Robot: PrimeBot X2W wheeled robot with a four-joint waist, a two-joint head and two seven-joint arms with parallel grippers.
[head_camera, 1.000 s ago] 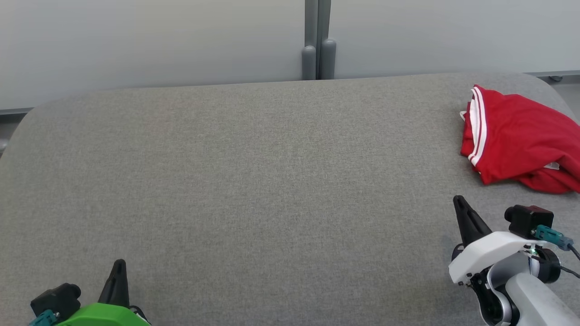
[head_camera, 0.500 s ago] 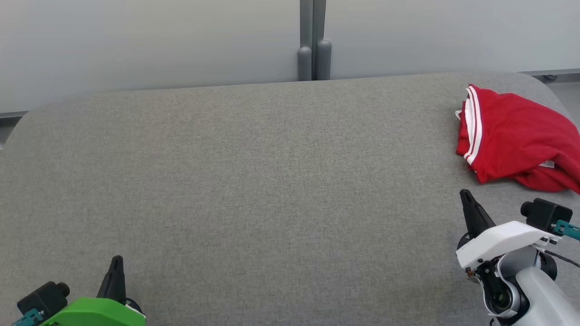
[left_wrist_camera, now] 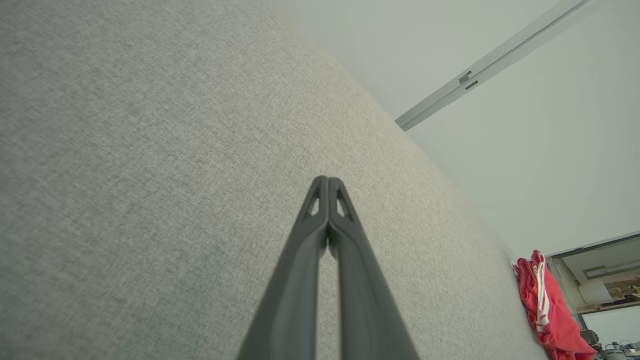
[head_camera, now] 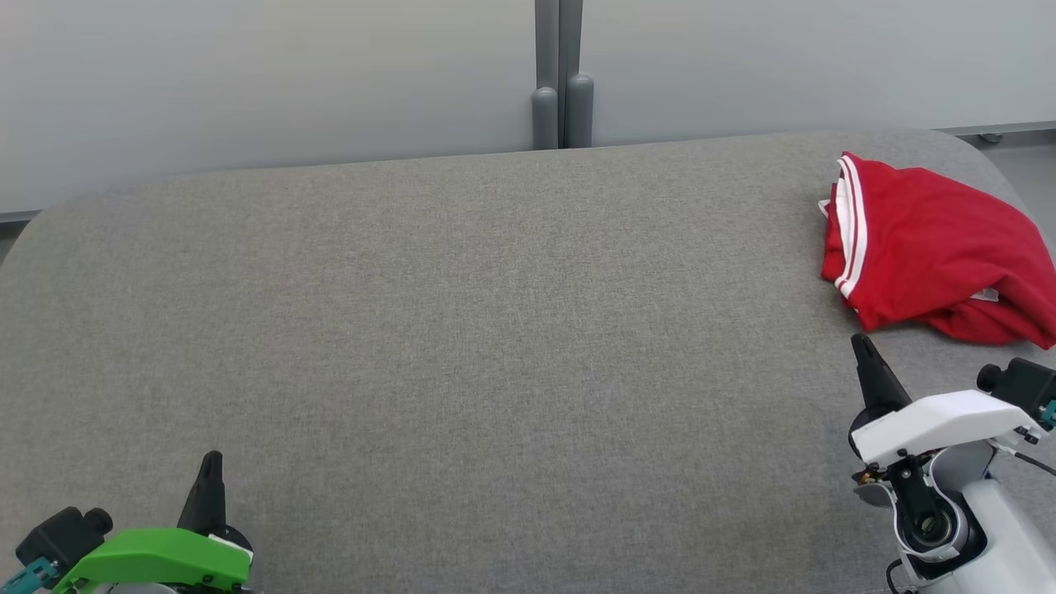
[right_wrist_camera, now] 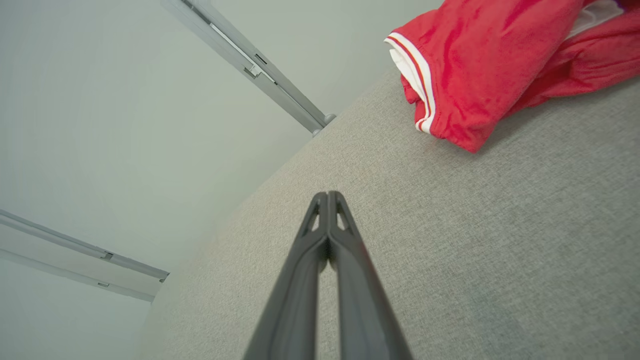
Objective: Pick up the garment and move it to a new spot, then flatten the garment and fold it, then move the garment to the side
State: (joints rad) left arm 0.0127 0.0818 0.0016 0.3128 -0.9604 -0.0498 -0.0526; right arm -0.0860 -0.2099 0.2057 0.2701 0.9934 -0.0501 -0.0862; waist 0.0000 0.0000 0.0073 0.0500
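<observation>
Grey fabric surface [head_camera: 495, 313] w/ rounded corners in head view, pale wall panels [head_camera: 247, 74] behind, grey post [head_camera: 561, 91] at far centre. Red garment [head_camera: 932, 247] w/ white trim lies bunched at far right of surface, by the rounded corner. At near left, left gripper [head_camera: 212, 464], green housing: jaws clenched, empty, over bare fabric. At near right, right gripper [head_camera: 863, 346], white housing: jaws clenched too, nothing held, tip just on near side of garment, not touching it.

Left wrist view: left gripper [left_wrist_camera: 327, 181] jaws pressed together, nothing btwn them, bare surface [left_wrist_camera: 125, 150] beneath. Garment [left_wrist_camera: 547, 310] small at lower right of view, well apart from tips. Wall panels [left_wrist_camera: 500, 150] beyond.

Right wrist view: right gripper [right_wrist_camera: 327, 196] jaws pressed together, empty, over bare surface [right_wrist_camera: 500, 250]. Garment [right_wrist_camera: 480, 65] at top right of view, striped hem toward the tips, near but apart. Wall panels [right_wrist_camera: 100, 125] w/ grey rails [right_wrist_camera: 250, 55] behind.
</observation>
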